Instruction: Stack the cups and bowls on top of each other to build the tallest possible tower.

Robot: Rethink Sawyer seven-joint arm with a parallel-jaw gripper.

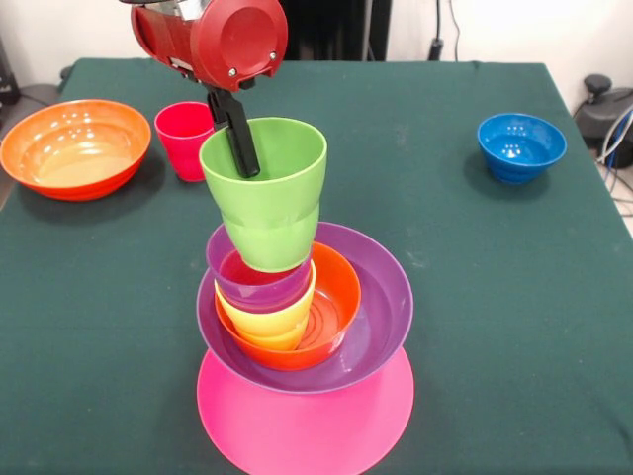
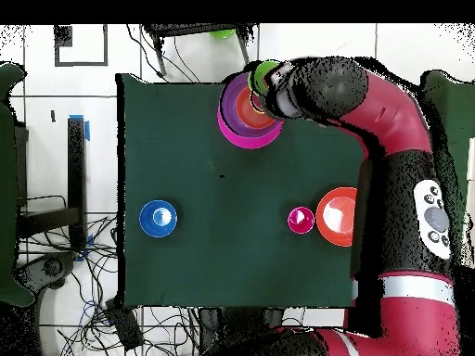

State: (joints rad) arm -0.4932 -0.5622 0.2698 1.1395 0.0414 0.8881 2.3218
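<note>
The gripper (image 1: 240, 139) holds the light green cup (image 1: 267, 193) by its rim: 1 black finger (image 1: 237, 134) goes down inside the cup, and the other one seems to press from outside, so the jaws are closed on the cup wall. The cup hangs tilted, with its bottom still above the purple cup (image 1: 259, 282), which is the top of the tower (image 1: 302, 336).

I think the step in hand is to seat this cup. To do it well, the arm should first make the cup upright and center it over the purple cup, then lower slowly until it rests, and only then open. A tilted release can tip the stack, because the cups sit off-center in the small orange bowl (image 1: 331, 307).

Relative to the tower, the red cup (image 1: 183, 139) and the large orange bowl (image 1: 74, 146) stand behind it to the left, well apart, and the small blue bowl (image 1: 521, 146) behind it to the right.
</note>
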